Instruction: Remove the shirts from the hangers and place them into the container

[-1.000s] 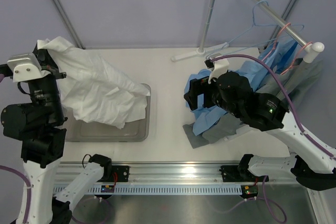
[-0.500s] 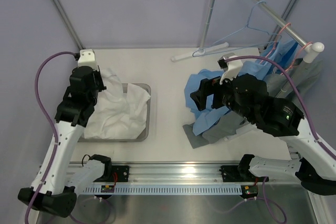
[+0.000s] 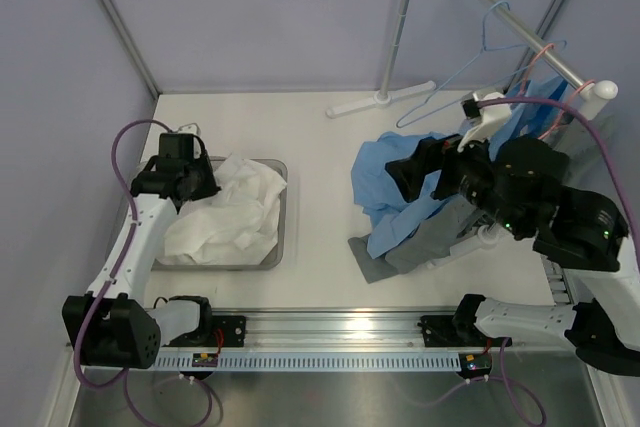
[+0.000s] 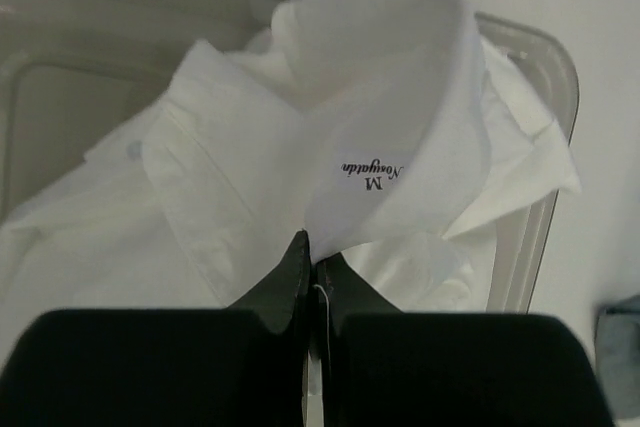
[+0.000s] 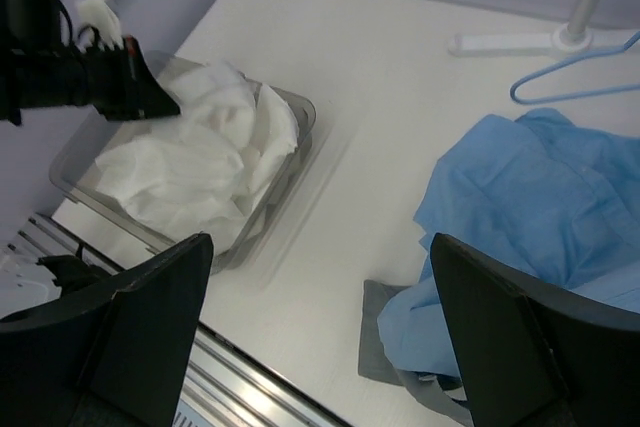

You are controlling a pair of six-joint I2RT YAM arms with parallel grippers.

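The white shirt [image 3: 228, 215] is light, limp cotton with nothing stiff but the collar band, so that is where I want hold of it, and my left tool [image 4: 312, 259] is pinched together on exactly that fold, the label facing the wrist camera. The shirt lies bunched in the container [image 3: 282, 237], one edge flopping over the far rim. A second ago I had it hoisted high at the left, draping down; now the arm has come down low and the cloth has settled inside. My right tool [image 5: 318, 247] hangs with its fingers wide apart, holding nothing, and has swung back off the light blue shirt [image 3: 385, 182], which sags over the grey shirt [image 3: 425, 242] on the surface [image 3: 320, 137]
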